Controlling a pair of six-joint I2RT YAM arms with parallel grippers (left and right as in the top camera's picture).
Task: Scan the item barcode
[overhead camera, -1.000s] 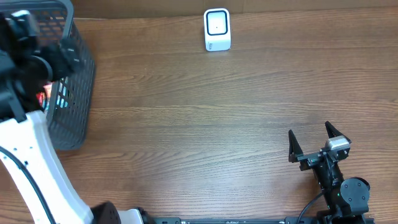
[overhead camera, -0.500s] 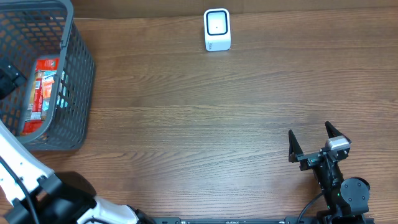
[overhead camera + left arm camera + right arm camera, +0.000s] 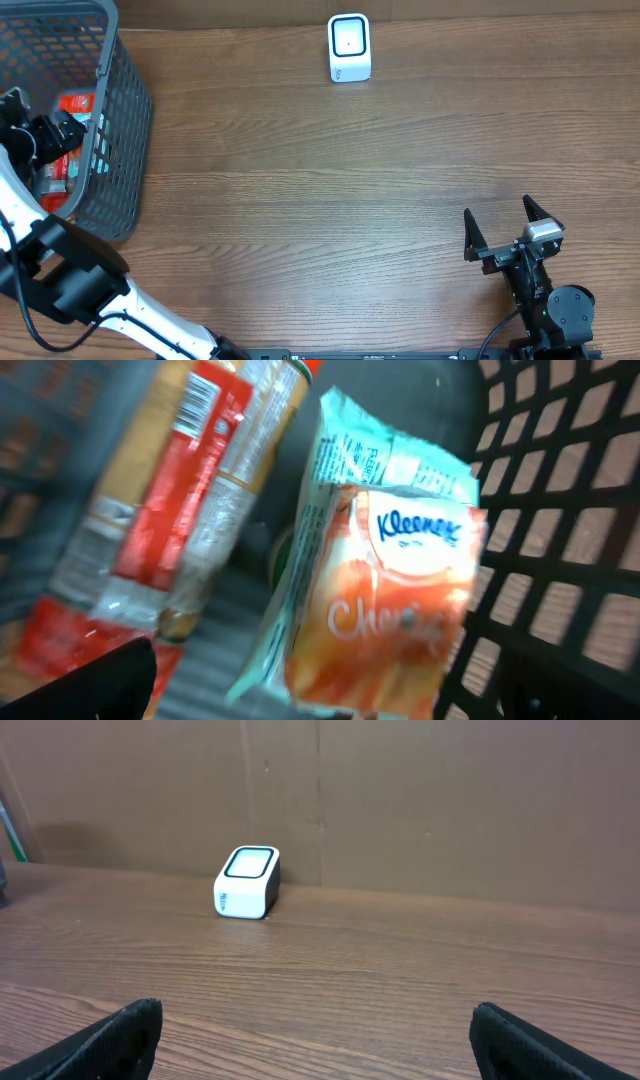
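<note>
Inside the dark mesh basket at the table's far left lie an orange Kleenex tissue pack with teal edges and a red-and-clear snack packet. A barcode shows on the snack packet. My left gripper is down in the basket, open, and the tissue pack sits just ahead of its spread jaws, not gripped. The white barcode scanner stands at the table's back edge, also in the right wrist view. My right gripper rests open and empty at the front right.
The basket's mesh wall rises close on the right of the tissue pack. A brown board wall stands behind the scanner. Bare wooden tabletop lies between basket, scanner and right arm.
The left arm has swung across the basket and its gripper now sits lower inside it, close to the packs. The right arm has not moved.
</note>
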